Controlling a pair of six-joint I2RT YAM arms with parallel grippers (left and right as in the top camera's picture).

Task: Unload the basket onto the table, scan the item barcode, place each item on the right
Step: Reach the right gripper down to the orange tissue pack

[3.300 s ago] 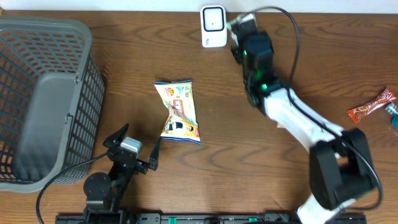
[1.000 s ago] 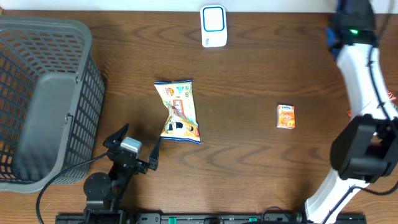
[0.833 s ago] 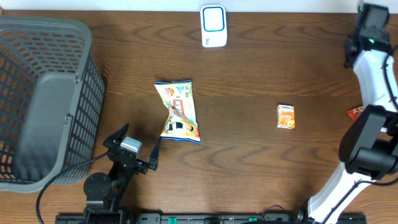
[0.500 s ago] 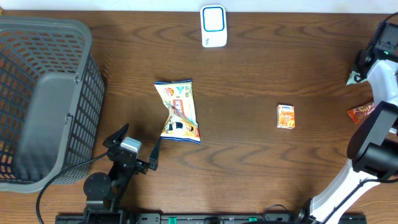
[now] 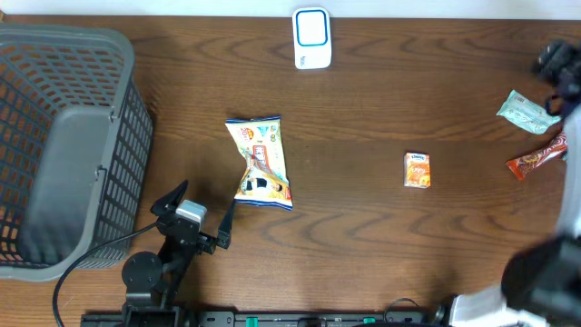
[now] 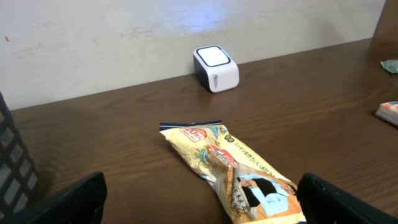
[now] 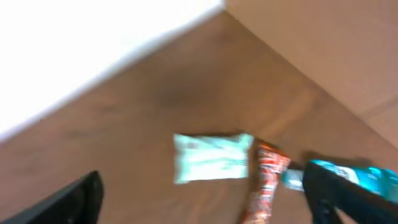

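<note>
On table (image 5: 363, 236): 1 scanner (image 5: 310, 37) | 5 packets (image 5: 261, 163) (image 5: 418, 170) (image 5: 526, 111) (image 5: 542, 157) (image 7: 354, 177) | left end effector (image 6: 199, 205) apart | right end effector (image 7: 205, 202) apart

I work over a dark brown wooden table (image 5: 381, 236) with long wavy grain, evenly lit. In my left wrist view a pale wall (image 6: 93, 43) rises from its far edge, with a faint bluish glow at upper centre. In my right wrist view, which is blurred, a tan panel (image 7: 323, 50) fills the upper right.
</note>
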